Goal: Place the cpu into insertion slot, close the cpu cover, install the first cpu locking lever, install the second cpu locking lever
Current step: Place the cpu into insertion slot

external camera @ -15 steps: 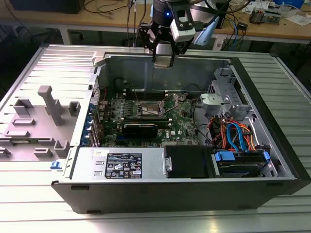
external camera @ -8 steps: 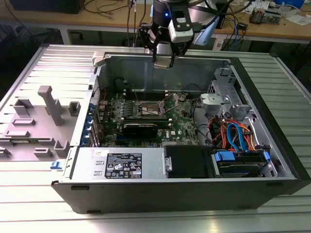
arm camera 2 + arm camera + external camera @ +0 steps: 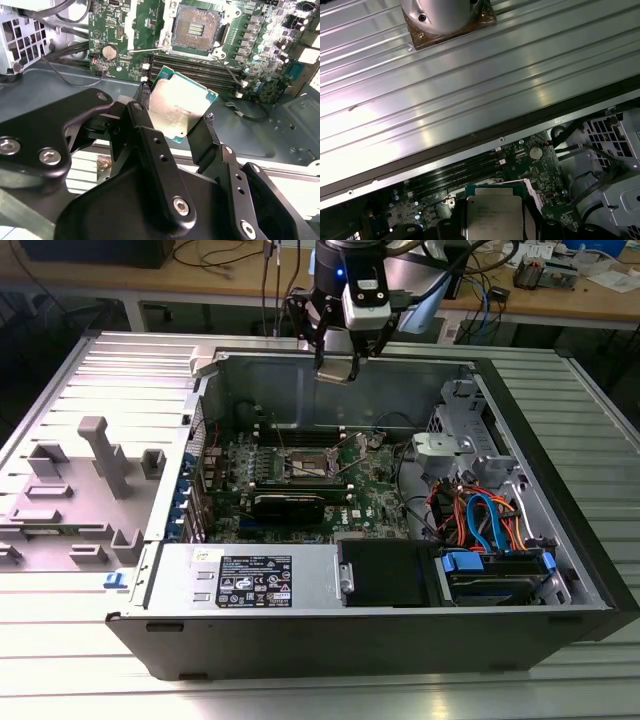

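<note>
1. One chip is clamped in the gripper. The two black fingers are closed to the chip's width and press on two opposite edges, and its dull silver face shows in both wrist views.
2. Seen from the exterior view, the gripper hangs high over the back wall of the open computer case. It is above the rim and touches nothing inside.
3. Down on the green board lies the socket, well apart from the chip. In the exterior view it sits lower in the picture than the gripper and slightly toward the exterior view's left.
4. Its dark field of contacts lies bare inside the silver rim, so the cover is not down over it. I cannot tell exactly where the cover stands.
5. Two thin wire levers splay away from the socket's corners, one on either side. Neither looks latched.
6. Long black memory slots run between the held chip and the socket in the second wrist view.
7. The placing step seems to turn on one relation: the socket lies below and ahead of the gripper, deeper in the case. The chip's square also looks turned against the socket's square, though the camera's slant may cause part of that.
8. By my reading, none of the four steps is done yet.
</note>
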`<state>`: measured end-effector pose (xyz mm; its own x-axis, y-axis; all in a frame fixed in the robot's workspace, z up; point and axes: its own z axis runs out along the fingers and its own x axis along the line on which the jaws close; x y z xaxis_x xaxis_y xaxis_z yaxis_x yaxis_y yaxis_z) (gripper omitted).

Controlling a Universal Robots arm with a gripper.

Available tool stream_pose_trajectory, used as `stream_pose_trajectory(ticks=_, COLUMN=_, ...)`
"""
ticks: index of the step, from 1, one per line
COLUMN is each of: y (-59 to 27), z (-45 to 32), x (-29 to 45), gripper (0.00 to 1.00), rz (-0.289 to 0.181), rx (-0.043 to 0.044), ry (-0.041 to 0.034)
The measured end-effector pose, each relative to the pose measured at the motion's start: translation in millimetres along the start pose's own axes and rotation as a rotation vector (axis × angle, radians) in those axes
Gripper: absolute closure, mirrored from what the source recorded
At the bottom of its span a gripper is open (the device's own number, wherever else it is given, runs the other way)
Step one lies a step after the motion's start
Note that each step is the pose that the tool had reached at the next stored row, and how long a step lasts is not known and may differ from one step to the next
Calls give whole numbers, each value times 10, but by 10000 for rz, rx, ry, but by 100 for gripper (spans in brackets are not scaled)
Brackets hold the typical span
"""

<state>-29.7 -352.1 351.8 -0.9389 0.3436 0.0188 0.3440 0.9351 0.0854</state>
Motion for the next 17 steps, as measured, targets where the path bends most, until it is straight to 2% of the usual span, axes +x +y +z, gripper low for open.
stream_pose_trajectory(ticks=11, y=-7, z=24, x=-2, gripper=45, rz=829, rx=-17, ry=-71)
stream_pose_trajectory(ticks=17, y=-13, z=30, x=4, gripper=45, rz=1099, rx=-20, ry=-95)
